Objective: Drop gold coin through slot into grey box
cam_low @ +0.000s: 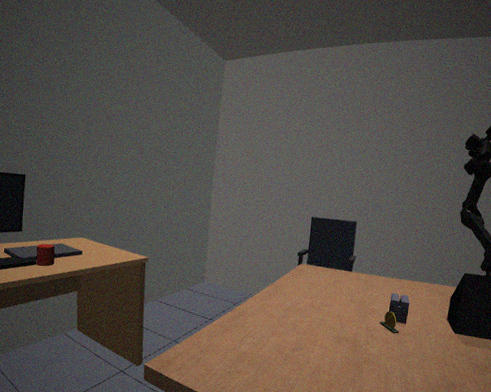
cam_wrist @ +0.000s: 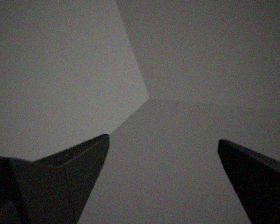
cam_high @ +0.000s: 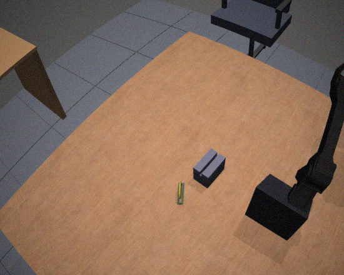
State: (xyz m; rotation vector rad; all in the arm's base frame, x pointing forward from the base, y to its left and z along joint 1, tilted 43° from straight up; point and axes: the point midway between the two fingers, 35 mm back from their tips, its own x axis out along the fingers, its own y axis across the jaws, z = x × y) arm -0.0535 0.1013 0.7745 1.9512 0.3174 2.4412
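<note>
The thin gold coin [cam_high: 180, 189] stands upright on its edge in the shallow dark-green holder [cam_high: 181, 194] on the brown wooden worktop [cam_high: 131, 175], and just beside it, a little apart, sits the closed grey box [cam_high: 209, 167] with the narrow slot [cam_high: 210, 165] running along its lid. The black arm [cam_low: 476, 198] rises from its dark square base [cam_high: 276, 206] high above the worktop, well apart from the coin. Its claw [cam_wrist: 162, 165] is spread wide with nothing between the fingers, pointing at the corner of the grey walls and ceiling.
</note>
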